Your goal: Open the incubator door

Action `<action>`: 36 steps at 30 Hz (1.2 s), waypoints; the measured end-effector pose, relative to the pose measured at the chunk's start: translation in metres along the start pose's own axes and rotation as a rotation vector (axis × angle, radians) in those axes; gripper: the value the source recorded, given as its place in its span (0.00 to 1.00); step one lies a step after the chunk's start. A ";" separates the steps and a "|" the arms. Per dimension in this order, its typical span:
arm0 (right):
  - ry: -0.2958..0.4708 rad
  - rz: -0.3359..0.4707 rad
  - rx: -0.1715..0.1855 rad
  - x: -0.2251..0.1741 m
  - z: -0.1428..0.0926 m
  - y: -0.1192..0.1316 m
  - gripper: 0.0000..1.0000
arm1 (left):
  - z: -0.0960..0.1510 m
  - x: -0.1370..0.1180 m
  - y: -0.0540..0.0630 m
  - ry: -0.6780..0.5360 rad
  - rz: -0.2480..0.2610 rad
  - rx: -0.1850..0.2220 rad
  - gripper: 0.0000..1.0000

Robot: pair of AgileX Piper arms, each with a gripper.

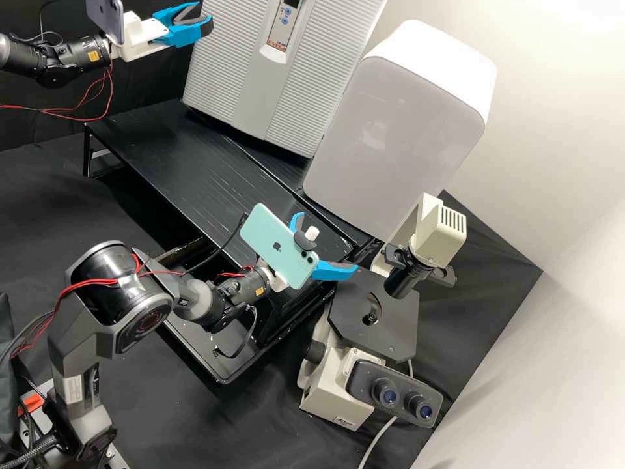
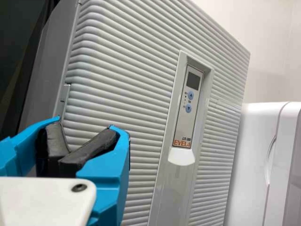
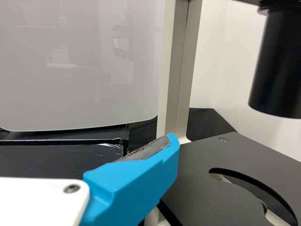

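Observation:
The grey ribbed incubator (image 1: 234,65) stands at the back of the high view, its door closed. Beside its upper left edge is my left gripper (image 1: 204,14), with parted fingers and nothing visible between them. In the left wrist view, the left gripper (image 2: 83,129) shows both dark-padded fingertips apart in front of the ribbed door (image 2: 122,84), near its side edge; contact cannot be told. Lower in the high view, my right gripper (image 1: 329,241) is wide open, away from the incubator and near the microscope. One finger of the right gripper (image 3: 136,181) shows in the right wrist view.
A white, rounded cabinet (image 1: 397,130) stands right of the incubator. Both rest on a black raised platform (image 1: 195,163). The microscope (image 1: 377,312) is close to the right gripper, its dark stage (image 3: 207,188) beside the finger.

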 end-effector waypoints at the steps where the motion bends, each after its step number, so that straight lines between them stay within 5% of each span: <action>1: 0.000 0.000 0.000 0.000 0.000 0.000 1.00 | 0.000 -0.002 0.000 0.001 0.000 -0.002 0.00; 11: 0.000 0.000 0.000 0.000 0.000 0.000 1.00 | 0.006 -0.019 0.002 -0.015 -0.001 0.006 0.00; 18: 0.000 0.000 0.000 0.000 0.000 0.000 1.00 | 0.005 -0.032 0.002 -0.046 -0.023 0.066 0.00; 28: 0.000 0.000 0.000 0.000 0.000 0.000 1.00 | 0.005 -0.042 0.001 -0.067 -0.026 0.063 0.00; 36: 0.000 0.000 0.000 0.000 0.000 0.000 1.00 | 0.009 -0.053 0.002 -0.115 -0.054 0.101 0.00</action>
